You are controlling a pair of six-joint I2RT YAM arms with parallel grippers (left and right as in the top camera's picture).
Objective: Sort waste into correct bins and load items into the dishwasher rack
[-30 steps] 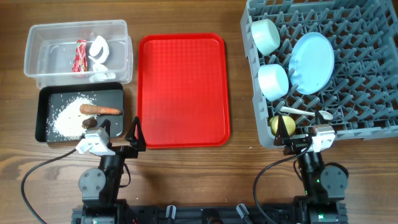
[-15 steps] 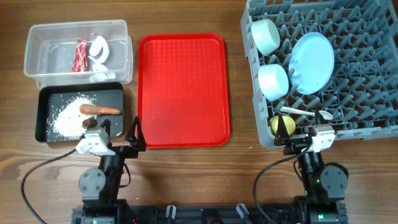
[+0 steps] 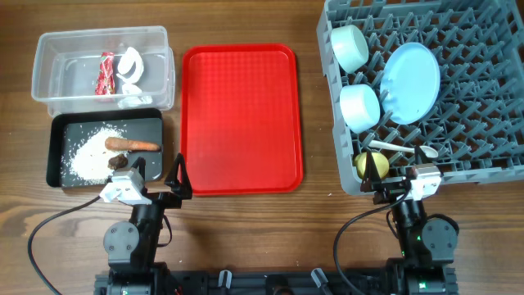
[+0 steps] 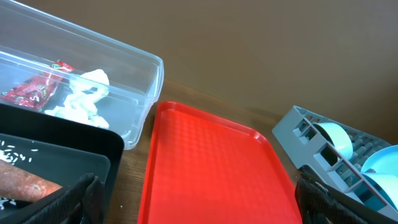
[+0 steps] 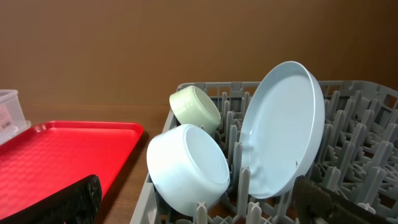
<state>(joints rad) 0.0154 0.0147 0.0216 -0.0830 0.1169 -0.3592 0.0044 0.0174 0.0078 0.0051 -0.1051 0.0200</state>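
Observation:
The clear bin [image 3: 98, 34] holds the red wrapper [image 3: 106, 74] and crumpled white paper [image 3: 129, 65]. The black bin [image 3: 54, 152] holds rice crumbs [image 3: 86, 157], the carrot [image 3: 135, 145] and the brown lump [image 3: 117, 162]. The grey rack [image 3: 483, 49] holds two bowls [image 3: 352, 47] [image 3: 360, 106], the blue plate [image 3: 411, 82], the yellow fruit [image 3: 370, 165] and the white spoon [image 3: 401, 148]. My left gripper [image 3: 157, 174] is open and empty at the tray's near left corner. My right gripper [image 3: 391, 179] is open and empty at the rack's near edge.
The flat red tray [image 3: 240, 119] lies bare between the bins and the rack. In the left wrist view the tray [image 4: 211, 168] fills the space between my open fingers [image 4: 199, 193]. In the right wrist view the nearer bowl [image 5: 186, 165] and the plate [image 5: 283, 127] stand just ahead.

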